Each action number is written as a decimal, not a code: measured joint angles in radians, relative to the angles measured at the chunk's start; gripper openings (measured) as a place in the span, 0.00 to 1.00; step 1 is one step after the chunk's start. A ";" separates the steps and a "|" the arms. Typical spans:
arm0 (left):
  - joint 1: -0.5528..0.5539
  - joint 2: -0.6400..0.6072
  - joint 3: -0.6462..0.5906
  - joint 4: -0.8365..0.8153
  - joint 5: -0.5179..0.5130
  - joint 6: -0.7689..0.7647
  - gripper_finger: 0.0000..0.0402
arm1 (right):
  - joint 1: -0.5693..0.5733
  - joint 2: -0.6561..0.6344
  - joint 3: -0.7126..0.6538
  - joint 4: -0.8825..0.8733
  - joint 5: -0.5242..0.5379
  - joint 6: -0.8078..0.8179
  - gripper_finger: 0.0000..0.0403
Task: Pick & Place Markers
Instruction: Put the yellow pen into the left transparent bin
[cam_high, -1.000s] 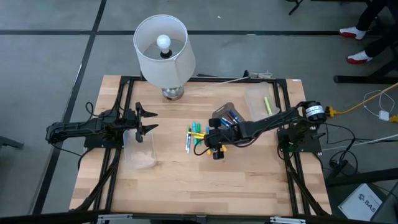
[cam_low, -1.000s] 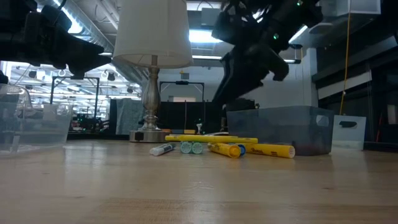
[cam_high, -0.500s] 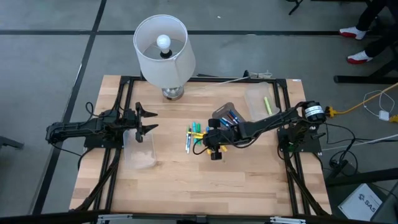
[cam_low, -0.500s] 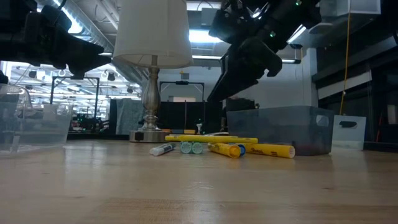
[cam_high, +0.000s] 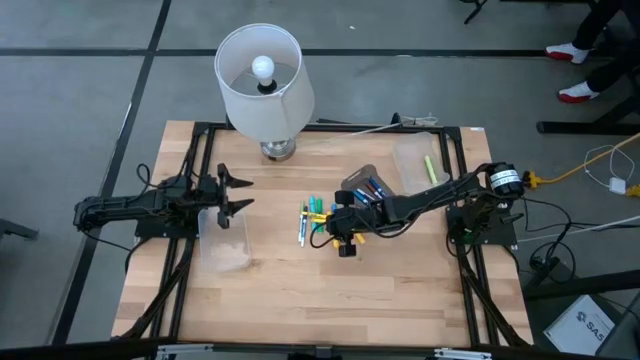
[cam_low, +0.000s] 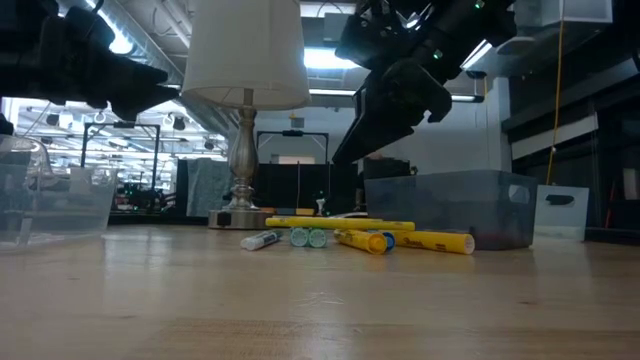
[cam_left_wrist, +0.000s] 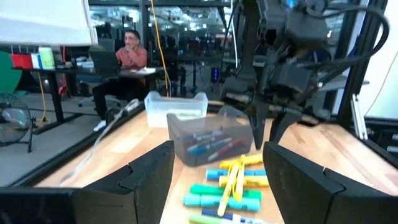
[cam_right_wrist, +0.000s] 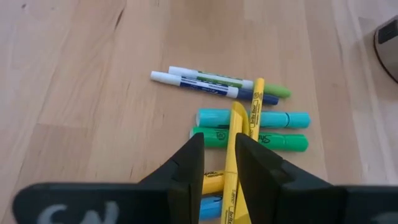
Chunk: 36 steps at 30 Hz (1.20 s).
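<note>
Markers (cam_high: 318, 220) on wooden table (cam_high: 290, 290) (lamp (cam_high: 262, 80) behind)

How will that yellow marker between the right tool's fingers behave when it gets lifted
The yellow marker looks rigid, so it should lift without bending. It lies across the green marker, so that one may get nudged. Round-bodied, it could roll if dropped. The right tool straddles it with a narrow gap.

table: light wood top (cam_high: 300, 300), black frame rails at the sides
lamp (cam_high: 262, 80): far edge
markers (cam_high: 316, 220): loose cluster mid-table
clear bins: one left (cam_high: 226, 240), one far right (cam_high: 415, 160), one beside the cluster (cam_low: 450, 208)
</note>
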<state>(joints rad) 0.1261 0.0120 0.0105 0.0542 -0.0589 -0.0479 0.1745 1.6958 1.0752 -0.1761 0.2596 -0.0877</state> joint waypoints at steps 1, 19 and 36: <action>0.000 0.000 0.000 0.005 0.000 0.000 0.60 | 0.000 0.000 0.000 0.000 0.000 0.000 0.22; -0.037 0.132 0.045 0.093 0.089 -0.183 0.59 | 0.008 -0.001 0.000 -0.151 -0.058 -0.003 0.22; -0.197 1.022 0.563 -0.121 -0.151 0.198 0.56 | 0.006 -0.042 0.000 -0.383 -0.119 0.054 0.22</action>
<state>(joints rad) -0.0712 1.0345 0.5739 -0.0672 -0.2095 0.1497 0.1806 1.6534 1.0750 -0.5592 0.1410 -0.0334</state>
